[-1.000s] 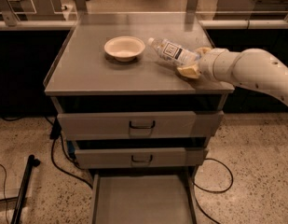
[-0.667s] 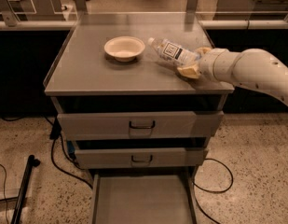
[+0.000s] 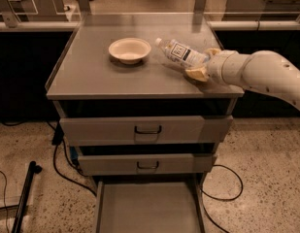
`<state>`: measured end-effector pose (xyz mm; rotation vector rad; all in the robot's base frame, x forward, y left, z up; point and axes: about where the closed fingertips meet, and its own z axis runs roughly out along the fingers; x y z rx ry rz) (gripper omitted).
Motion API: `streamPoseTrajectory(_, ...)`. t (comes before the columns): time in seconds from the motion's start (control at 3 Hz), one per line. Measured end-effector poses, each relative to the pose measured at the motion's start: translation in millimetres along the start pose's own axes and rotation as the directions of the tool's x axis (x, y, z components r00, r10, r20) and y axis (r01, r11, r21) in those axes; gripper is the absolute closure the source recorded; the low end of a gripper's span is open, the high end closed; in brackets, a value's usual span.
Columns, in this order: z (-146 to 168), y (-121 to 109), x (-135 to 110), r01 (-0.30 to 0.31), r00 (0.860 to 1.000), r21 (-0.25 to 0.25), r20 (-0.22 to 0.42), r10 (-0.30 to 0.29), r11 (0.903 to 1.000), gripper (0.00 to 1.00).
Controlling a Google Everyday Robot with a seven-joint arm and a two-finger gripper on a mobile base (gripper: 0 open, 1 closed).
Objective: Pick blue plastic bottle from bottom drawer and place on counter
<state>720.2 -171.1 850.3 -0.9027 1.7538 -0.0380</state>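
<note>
The blue plastic bottle point(image 3: 180, 53), clear with a white cap and a white label, is over the right part of the counter point(image 3: 91, 74), tilted with its cap toward the bowl. My gripper point(image 3: 201, 63) comes in from the right and is opening around the bottle's base end, with cream fingers point(image 3: 197, 74) above and below it. I cannot tell whether the bottle touches the counter. The bottom drawer point(image 3: 148, 208) is pulled out below, and its grey floor is bare.
A cream round bowl point(image 3: 129, 49) stands on the counter left of the bottle. Two upper drawers with black handles point(image 3: 147, 129) are shut. Black cables point(image 3: 62, 164) lie on the floor beside the cabinet. A dark pole point(image 3: 24, 198) lies at the lower left.
</note>
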Motion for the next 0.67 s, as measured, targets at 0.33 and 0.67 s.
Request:
streamPoseTrajectory(0.33,0.0,0.0,0.0,0.0,1.0,0.0,0.0,0.0,1.0,0.0)
streamPoseTrajectory(0.67,0.1,0.1,0.0,0.0,1.0,0.0,0.0,0.0,1.0,0.0)
